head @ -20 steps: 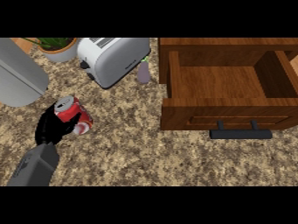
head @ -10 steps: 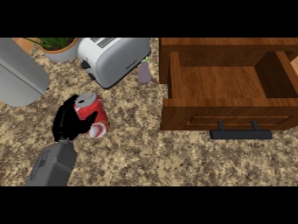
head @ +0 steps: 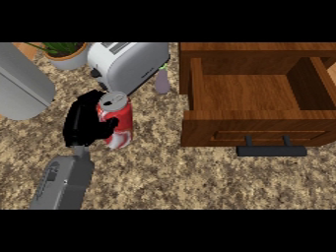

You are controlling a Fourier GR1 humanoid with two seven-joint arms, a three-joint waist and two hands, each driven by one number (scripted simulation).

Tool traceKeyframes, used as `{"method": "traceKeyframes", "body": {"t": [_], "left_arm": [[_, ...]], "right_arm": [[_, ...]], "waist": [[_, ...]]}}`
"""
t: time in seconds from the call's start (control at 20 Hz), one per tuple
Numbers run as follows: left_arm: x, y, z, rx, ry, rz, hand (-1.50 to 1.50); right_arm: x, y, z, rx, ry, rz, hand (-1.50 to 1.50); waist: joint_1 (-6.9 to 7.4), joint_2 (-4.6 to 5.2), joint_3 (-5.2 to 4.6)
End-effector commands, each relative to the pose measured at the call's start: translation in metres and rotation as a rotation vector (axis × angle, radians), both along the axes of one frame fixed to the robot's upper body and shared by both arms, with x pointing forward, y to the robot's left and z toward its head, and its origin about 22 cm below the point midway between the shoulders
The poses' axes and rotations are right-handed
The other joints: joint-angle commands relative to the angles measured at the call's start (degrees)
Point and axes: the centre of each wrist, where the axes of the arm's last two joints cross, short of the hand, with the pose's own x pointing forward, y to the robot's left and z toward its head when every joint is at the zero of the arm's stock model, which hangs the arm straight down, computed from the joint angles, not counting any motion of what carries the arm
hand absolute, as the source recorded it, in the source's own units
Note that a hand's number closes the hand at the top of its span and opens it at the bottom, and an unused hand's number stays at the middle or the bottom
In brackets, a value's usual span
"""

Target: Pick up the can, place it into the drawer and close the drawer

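Note:
A red can (head: pixel 119 124) with a silver top stands upright at the left middle of the counter view, held off to the left of the drawer. My left hand (head: pixel 83 123) is shut on it, with fingers behind its left side and the thumb curled across its front. The wooden drawer (head: pixel 261 127) is pulled open at the right, its inside bare and its black handle (head: pixel 272 150) facing me. About a can's width of counter separates the can from the drawer's left wall. My right hand does not show.
A white toaster (head: pixel 127 64) stands just behind the can. A potted plant (head: pixel 66 53) sits at the back left, and a large grey rounded appliance (head: pixel 10 86) fills the left edge. A small greyish bottle-like object (head: pixel 161 81) stands between toaster and drawer. The speckled counter (head: pixel 199 177) stretches in front.
My left hand, shut on the can, has carried it to the right and nearer the view, closer to the drawer. The can now stands more upright.

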Motion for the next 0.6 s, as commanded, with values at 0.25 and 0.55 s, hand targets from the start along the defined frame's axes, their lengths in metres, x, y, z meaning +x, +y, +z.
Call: {"method": "traceKeyframes", "body": {"t": [0.25,0.55], "left_arm": [[0.004,-0.028,0.072,0.028,-0.036,-0.008,1.5],[0.03,-0.074,0.13,0.068,-0.084,0.0,1.5]], "right_arm": [[-0.005,0.007,0.001,0.012,-0.011,-0.005,-1.5],[0.008,0.008,0.002,-0.002,-0.01,0.003,-1.5]], "waist": [[-0.22,0.02,-0.01],[-0.48,0.13,0.0]]}}
